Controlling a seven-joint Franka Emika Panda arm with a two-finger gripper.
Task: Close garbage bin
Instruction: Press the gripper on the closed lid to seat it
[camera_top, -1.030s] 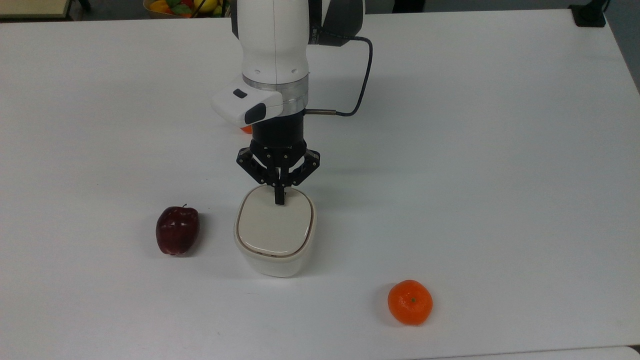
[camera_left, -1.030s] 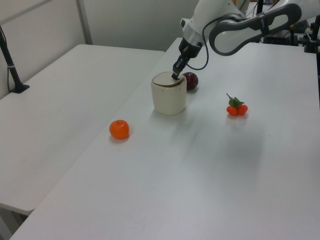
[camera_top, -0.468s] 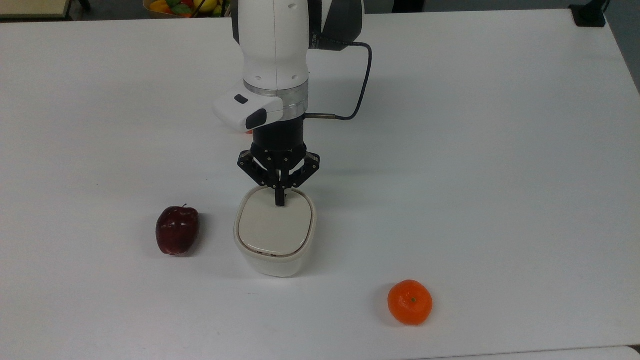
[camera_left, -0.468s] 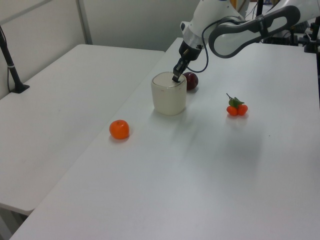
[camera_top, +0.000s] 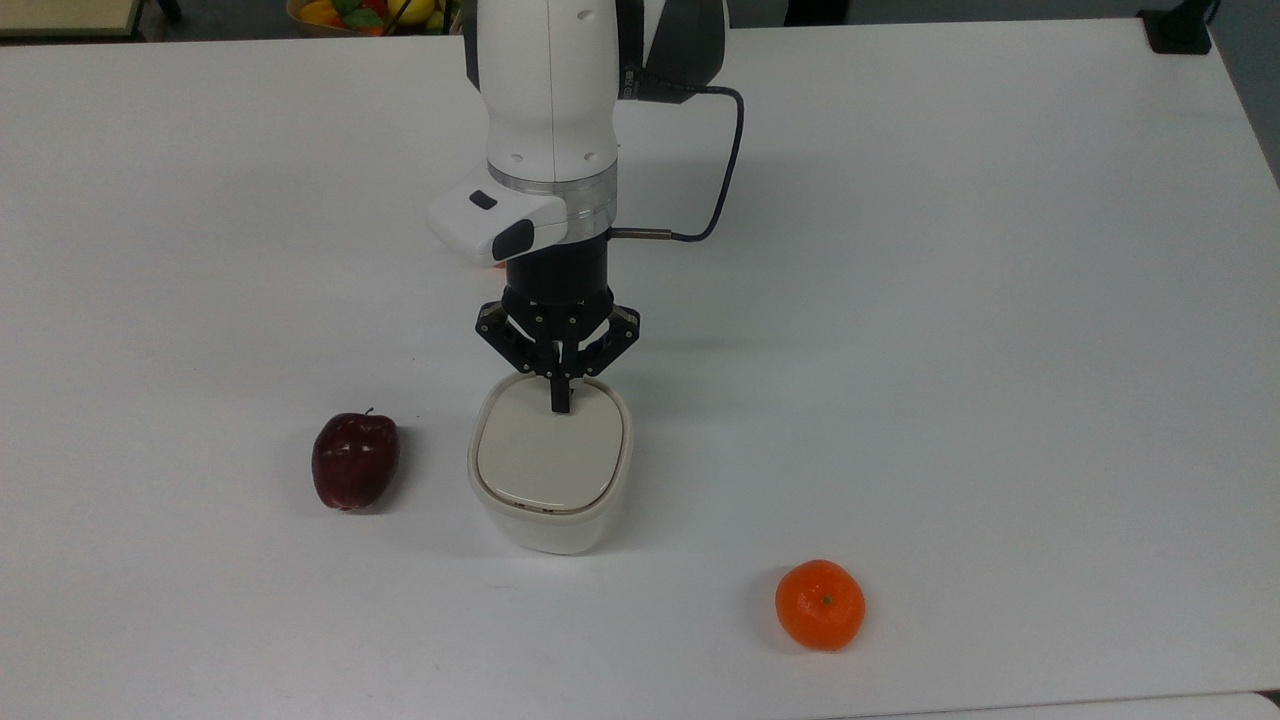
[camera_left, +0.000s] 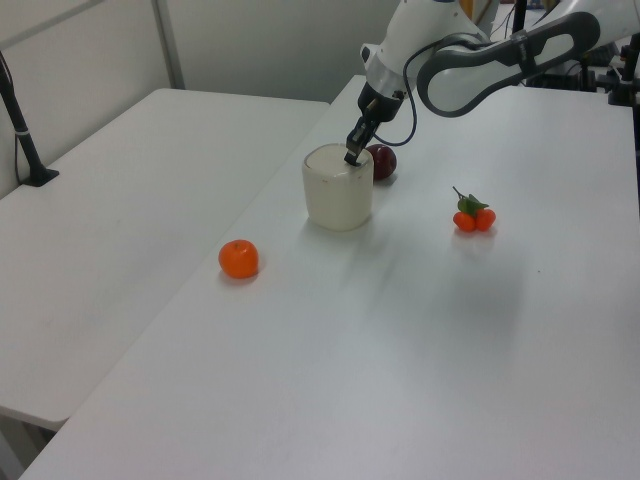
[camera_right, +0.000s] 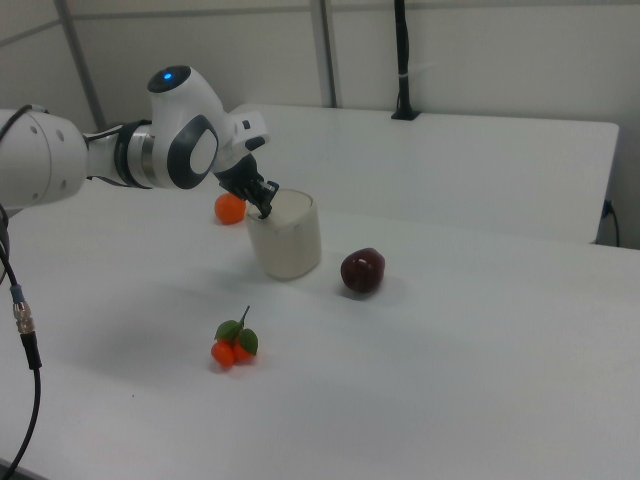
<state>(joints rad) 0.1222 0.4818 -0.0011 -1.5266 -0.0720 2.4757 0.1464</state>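
Observation:
The cream-white garbage bin stands mid-table, its beige lid lying flat inside the rim. My gripper points down at a slant, its fingers shut together, the tips touching the lid's far edge in the top view. In the left view the bin has the gripper at its top rim on the left view's right. The right view shows the bin with the gripper at its upper left rim.
A dark red apple lies to the top view's left of the bin. An orange sits toward the front right. A small cluster of orange fruits with leaves lies behind the arm. A fruit basket is beyond the table's far edge.
The lid's raised edge has dropped, so it now lies level in the rim. The gripper has lowered slightly with it; between half a second ago and now hardly anything moves.

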